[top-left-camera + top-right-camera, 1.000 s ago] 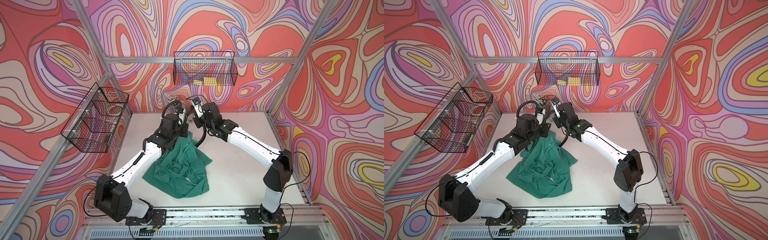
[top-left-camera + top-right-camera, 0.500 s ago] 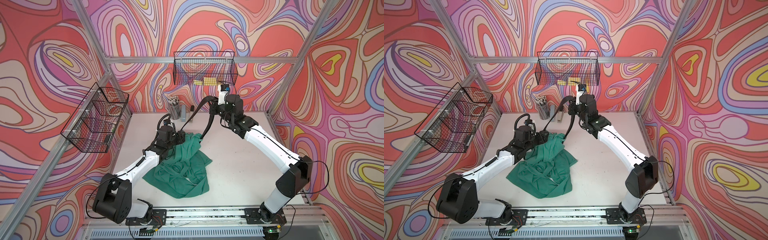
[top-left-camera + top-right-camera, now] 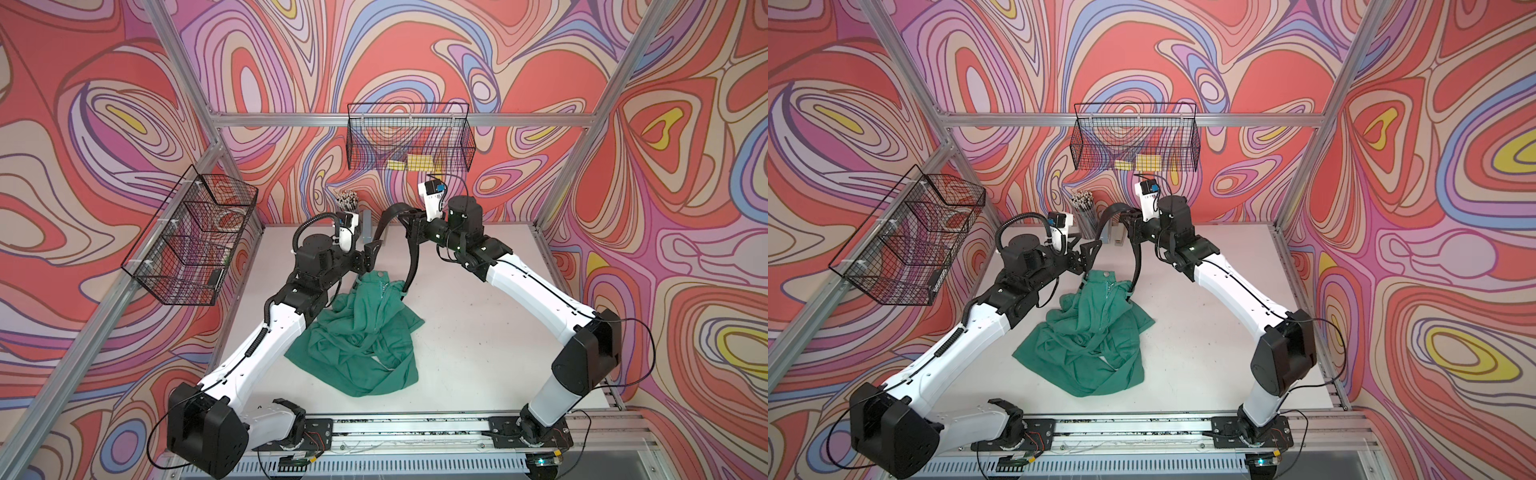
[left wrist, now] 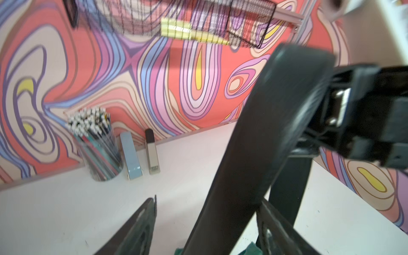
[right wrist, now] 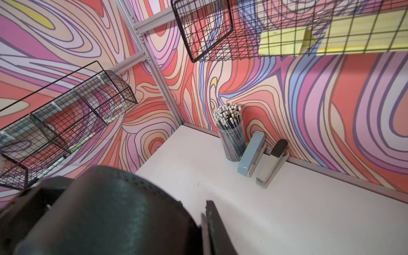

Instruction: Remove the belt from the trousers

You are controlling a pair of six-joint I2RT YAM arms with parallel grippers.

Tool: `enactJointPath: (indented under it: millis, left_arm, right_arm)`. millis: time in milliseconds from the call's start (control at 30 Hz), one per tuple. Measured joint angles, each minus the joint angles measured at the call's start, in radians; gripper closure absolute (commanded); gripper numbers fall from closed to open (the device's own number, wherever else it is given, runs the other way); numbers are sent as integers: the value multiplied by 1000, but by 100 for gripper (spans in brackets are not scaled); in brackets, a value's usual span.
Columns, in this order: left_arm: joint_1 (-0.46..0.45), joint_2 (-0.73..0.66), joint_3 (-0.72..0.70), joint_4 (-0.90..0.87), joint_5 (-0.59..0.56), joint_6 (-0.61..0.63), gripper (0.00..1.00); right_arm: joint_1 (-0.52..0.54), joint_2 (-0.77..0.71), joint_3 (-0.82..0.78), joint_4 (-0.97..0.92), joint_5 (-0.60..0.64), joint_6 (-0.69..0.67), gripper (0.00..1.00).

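So the left hand hangs just above the waistband end of the trousers, a crumpled teal-green heap on the counter. Its fingers are spread wide, and the belt runs loose between them in the left wrist view. That belt's a flat black strap arching up over the right hand, which is clamped on it, then curving back down to the waistband. Half a second ago the right hand was higher, nearer the back basket; it's since dropped back toward the left one.
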Motion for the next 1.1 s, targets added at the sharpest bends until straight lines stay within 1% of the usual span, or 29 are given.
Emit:
enactJointPath:
  millis: [100,200,267,333,367,400,467,500,533,600,633,667,733,800,933,1100]
  left_arm:
    - [-26,37,86,-17,-4,80,25]
    - [-39,92,151,-30,-10,126,25]
    - [-46,125,174,-43,-18,145,25]
    - [-53,153,185,-57,-35,161,27]
    - [-60,169,193,-71,-49,167,33]
    - [-66,181,201,-84,-63,172,45]
    - [-73,205,229,-127,-100,179,79]
    - [-77,214,246,-149,-121,181,94]
    - [-79,218,261,-165,-137,181,100]
    - [-84,219,283,-180,-172,176,100]
    - [-85,218,290,-183,-184,169,100]
    - [-85,217,294,-192,-200,158,100]
    - [-85,216,309,-222,-223,138,100]
    - [-85,217,330,-257,-240,116,100]
    - [-85,217,366,-317,-276,56,100]
    - [-85,219,374,-378,-327,-12,100]
  right_arm:
    - [0,0,0,-26,-15,-22,100]
    - [0,1,0,-50,-24,-33,100]
    - [0,1,0,-63,-24,-37,100]
    - [0,1,0,-73,-24,-39,100]
    - [0,1,0,-77,-24,-40,100]
    - [0,1,0,-82,-24,-41,100]
    - [0,1,0,-90,-23,-47,100]
    - [0,1,0,-94,-23,-49,95]
    - [0,1,0,-97,-23,-51,88]
    - [0,1,0,-106,-27,-59,68]
    - [4,1,0,-107,-32,-56,60]
    - [7,0,-3,-108,-33,-55,53]
    - [8,-10,-30,-100,-38,-50,45]
    - [5,-30,-82,-90,-49,-48,41]
    - [4,-91,-198,-89,-82,-36,38]
    - [4,-188,-269,-89,-101,-23,37]
